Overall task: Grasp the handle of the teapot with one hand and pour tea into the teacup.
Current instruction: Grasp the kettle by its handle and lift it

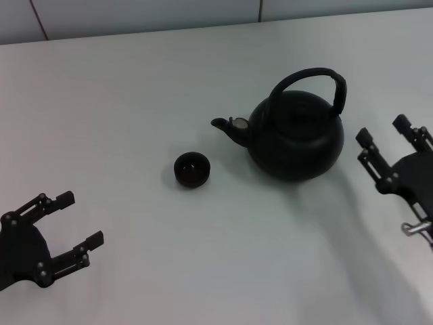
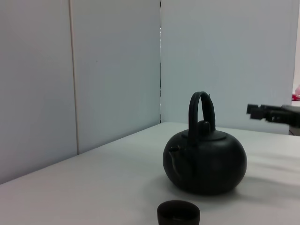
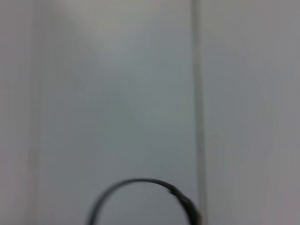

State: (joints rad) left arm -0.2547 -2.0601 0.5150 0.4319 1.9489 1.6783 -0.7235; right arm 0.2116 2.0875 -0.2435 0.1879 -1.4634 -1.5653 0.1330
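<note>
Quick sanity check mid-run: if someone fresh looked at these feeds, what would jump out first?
The big black teapot standing on the white table, right of centre, its arched handle upright and ungrasped. Next, the tiny teacup just off its spout, apart from it. Then the two open grippers: the right gripper beside the teapot, the left gripper low at the near left, both empty.

white table (image 1: pixel 135 88) | teapot (image 1: pixel 298 135) upright, spout toward teacup | teacup (image 1: pixel 191 169) near spout, apart
</note>
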